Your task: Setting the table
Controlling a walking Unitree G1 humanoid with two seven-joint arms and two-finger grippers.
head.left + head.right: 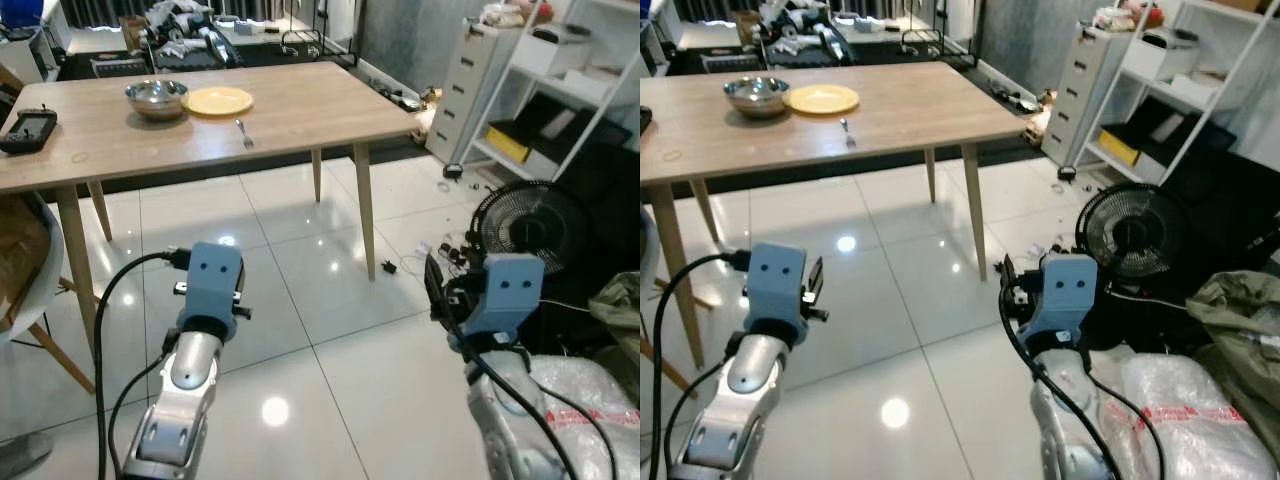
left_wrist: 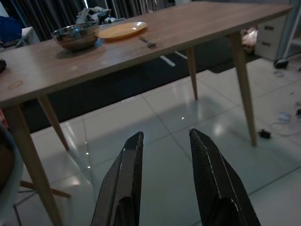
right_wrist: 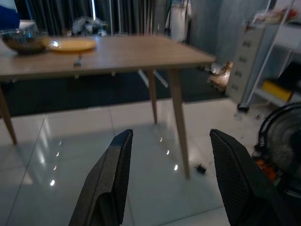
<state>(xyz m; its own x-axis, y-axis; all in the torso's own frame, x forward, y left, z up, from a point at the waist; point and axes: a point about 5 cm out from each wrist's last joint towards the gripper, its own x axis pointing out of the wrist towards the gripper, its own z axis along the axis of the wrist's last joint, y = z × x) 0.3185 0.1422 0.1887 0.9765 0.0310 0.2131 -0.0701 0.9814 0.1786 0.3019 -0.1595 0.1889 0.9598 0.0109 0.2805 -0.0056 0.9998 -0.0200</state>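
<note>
A wooden table (image 1: pixel 300 115) stands ahead of me. On it sit a steel bowl (image 1: pixel 156 98), a yellow plate (image 1: pixel 220 101) beside the bowl, and a fork (image 1: pixel 244 132) in front of the plate. My left gripper (image 2: pixel 164 141) is held at about table height over the tiled floor, short of the table, open with nothing between its fingers. My right gripper (image 3: pixel 171 141) is also open and empty, raised in front of the table's right leg (image 3: pixel 179 122). Both blue wrists (image 1: pixel 212 280) face the table.
A black device (image 1: pixel 27 130) lies at the table's left edge. A chair (image 1: pixel 30 290) stands at the left. On the right are a floor fan (image 1: pixel 530 225), white shelves (image 1: pixel 570 90), a drawer cabinet (image 1: pixel 465 90), loose cables and plastic bags (image 1: pixel 590 410).
</note>
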